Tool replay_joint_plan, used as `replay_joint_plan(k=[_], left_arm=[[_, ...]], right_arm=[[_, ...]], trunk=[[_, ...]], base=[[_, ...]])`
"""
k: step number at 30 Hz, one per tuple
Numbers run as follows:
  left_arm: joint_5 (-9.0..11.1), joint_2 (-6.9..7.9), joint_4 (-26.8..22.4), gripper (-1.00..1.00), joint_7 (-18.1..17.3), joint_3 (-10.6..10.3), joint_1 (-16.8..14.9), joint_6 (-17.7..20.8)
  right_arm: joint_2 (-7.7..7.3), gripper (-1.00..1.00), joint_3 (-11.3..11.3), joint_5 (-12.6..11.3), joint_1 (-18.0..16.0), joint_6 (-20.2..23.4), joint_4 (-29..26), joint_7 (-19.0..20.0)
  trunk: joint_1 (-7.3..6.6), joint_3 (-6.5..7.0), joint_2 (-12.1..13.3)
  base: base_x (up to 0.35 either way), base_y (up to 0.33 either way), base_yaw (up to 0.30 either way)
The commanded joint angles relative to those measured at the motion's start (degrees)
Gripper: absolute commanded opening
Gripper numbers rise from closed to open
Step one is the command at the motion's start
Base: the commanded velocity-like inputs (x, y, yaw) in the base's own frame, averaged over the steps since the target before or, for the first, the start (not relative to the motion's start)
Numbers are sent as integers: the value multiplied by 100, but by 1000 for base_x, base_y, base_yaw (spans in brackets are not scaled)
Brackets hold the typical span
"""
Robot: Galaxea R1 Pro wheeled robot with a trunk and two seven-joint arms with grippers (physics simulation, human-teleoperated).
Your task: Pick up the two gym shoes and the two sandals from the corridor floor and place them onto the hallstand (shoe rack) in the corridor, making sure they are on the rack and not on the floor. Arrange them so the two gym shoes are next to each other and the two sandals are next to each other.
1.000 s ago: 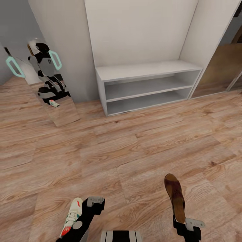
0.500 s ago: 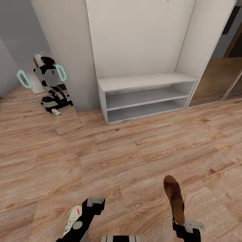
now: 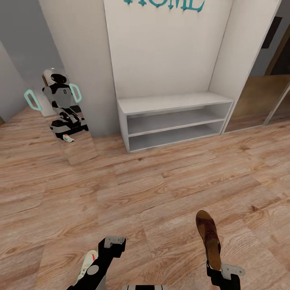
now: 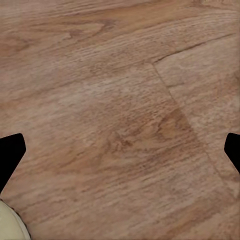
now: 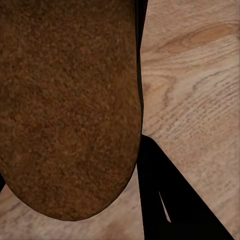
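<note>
The pale grey hallstand (image 3: 173, 105) stands against the far wall, its bench top and two shelf slots bare. My right gripper (image 3: 219, 270) is shut on the heel end of a dark brown sandal (image 3: 208, 237), which points toward the rack above the corridor floor (image 3: 161, 185). In the right wrist view the sandal (image 5: 65, 105) sits close to the lens beside a dark finger (image 5: 165, 195). My left gripper (image 3: 109, 250) is open over bare planks, its fingertips (image 4: 10, 150) wide apart. A white gym shoe (image 3: 86, 264) lies just outside that arm; its pale edge (image 4: 10, 225) is in the left wrist view.
A tall mirror (image 3: 66, 121) leans on the wall left of the hallstand and reflects the robot. Teal letters (image 3: 165, 4) hang above the rack. A glossy sliding door (image 3: 262, 96) stands at the right. Open plank floor stretches between me and the rack.
The head view has tilted up: the hallstand sits lower in the picture and the teal letters have come in. Both arms, the sandal and the gym shoe keep their places.
</note>
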Motion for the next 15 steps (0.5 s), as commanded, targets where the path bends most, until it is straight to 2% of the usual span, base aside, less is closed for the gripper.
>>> replay_joint_plan(k=[1, 15], left_arm=[[60, 5, 5, 100, 28, -40, -4, -22], [60, 5, -4, 100, 28, -39, -4, -22]], right_arm=[[0, -100, 8, -68, -2, -22, 3, 23], [12, -100, 3, -77, -2, -22, 2, 23]], trunk=[[-1, -4, -2], [-1, -3, -2]], base=[[0, 0, 0], [0, 0, 0]])
